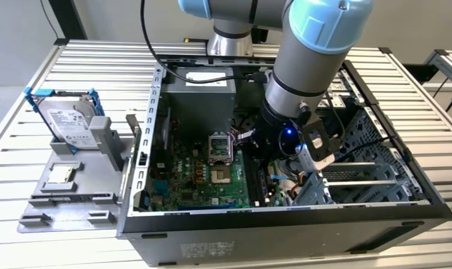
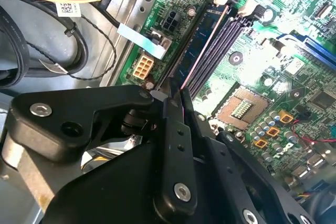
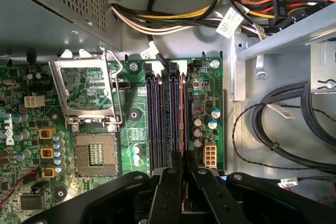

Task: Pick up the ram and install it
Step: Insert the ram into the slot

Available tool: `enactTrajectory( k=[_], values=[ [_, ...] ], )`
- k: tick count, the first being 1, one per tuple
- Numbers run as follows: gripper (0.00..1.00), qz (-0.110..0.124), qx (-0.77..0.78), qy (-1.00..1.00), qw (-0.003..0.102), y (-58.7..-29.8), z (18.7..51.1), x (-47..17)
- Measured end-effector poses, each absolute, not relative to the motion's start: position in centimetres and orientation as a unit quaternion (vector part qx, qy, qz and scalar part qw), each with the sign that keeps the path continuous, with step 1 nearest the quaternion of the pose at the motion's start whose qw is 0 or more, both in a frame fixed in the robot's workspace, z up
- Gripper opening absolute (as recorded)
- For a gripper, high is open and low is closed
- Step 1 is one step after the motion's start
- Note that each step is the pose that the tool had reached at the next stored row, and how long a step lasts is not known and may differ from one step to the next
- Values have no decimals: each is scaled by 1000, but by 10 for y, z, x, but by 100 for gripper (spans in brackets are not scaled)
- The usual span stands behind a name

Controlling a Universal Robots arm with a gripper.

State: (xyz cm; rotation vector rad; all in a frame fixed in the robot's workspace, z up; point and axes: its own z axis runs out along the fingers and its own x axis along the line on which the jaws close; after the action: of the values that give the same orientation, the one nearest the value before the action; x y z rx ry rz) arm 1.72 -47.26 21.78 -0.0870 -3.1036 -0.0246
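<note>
The ram [image 2: 202,40] is a thin bluish stick standing on edge in the outermost of the motherboard's black slots [image 3: 161,114], next to the board's edge. My gripper [image 2: 176,95] is shut on the ram's near end, its two black fingers pressed against the stick's sides. In the first wrist view the ram [image 3: 184,114] shows edge-on as a thin line running out from between the fingertips of the gripper [image 3: 182,156]. In the exterior view the gripper [image 1: 257,159] is down inside the open computer case [image 1: 286,218], over the green motherboard [image 1: 207,179].
An open processor socket [image 3: 94,153] with its raised metal latch frame lies beside the slots. Cable bundles [image 3: 173,19] and a black cable [image 3: 273,129] run near the board. Outside the case, a hard drive in a blue frame [image 1: 65,120] and a small silver chip [image 1: 61,175] sit on a grey holder.
</note>
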Motion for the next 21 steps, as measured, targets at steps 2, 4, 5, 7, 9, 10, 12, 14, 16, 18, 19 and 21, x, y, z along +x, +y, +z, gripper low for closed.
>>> enactTrajectory(
  k=[2,4,5,7,9,10,12,14,16,18,19,21],
  values=[
    [0,-8,-28,-999,18,-473,218,17],
    [0,-8,-28,-999,18,-473,218,17],
    [0,-8,-28,-999,18,-473,218,17],
    [0,-7,-28,-999,18,-473,218,17],
    [0,-7,-28,-999,18,-473,218,17],
    [0,-7,-28,-999,18,-473,218,17],
    [0,-7,-28,-999,18,-473,218,17],
    [0,-7,-28,-999,18,-473,217,17],
    [0,-5,-28,-999,18,-473,217,17],
    [0,-2,-28,-999,18,-473,216,17],
    [0,-1,-28,-999,18,-473,216,17],
    [0,0,-28,-999,18,-473,215,17]
  ],
)
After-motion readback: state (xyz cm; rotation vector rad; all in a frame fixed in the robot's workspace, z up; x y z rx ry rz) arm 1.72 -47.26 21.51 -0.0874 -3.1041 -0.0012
